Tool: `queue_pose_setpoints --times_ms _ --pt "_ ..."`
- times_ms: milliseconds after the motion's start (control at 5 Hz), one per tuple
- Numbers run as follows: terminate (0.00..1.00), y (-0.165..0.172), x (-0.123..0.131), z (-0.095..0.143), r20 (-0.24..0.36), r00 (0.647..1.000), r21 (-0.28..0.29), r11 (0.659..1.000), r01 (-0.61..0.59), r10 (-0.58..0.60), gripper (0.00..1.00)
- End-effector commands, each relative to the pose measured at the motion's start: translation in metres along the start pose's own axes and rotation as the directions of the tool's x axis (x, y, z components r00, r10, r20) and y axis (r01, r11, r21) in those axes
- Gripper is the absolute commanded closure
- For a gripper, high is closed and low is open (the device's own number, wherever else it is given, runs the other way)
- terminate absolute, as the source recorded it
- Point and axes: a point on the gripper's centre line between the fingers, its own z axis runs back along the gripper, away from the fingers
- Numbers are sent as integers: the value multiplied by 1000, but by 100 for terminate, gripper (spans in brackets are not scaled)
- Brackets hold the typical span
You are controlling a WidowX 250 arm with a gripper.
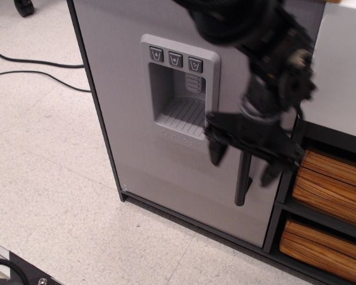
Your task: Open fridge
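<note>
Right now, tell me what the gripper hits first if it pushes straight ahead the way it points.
Probably the fridge's black bar handle. The gripper has its jaws open, one on each side of the bar, pointing down along the light grey fridge door. Depth is unclear, so it may already be near contact.

fridge point(136, 89) | embossed word under dispenser recess: illegible | three buttons: icons only
</note>
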Motion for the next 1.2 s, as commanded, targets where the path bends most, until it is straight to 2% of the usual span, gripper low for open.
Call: queue_pose_setpoints --times_ms 0,400,600,800,1000 --pt "0 16 41 24 122 990 -13 998 -67 68 0" --pt "0 -2 63 19 180 983 -54 998 -34 44 0" --pt "0 -7 70 13 194 981 -49 999 -5 14 0" --pt "0 -9 74 13 249 968 -54 997 56 -41 0" --pt "0 -10 73 17 279 958 -76 993 93 -68 100"
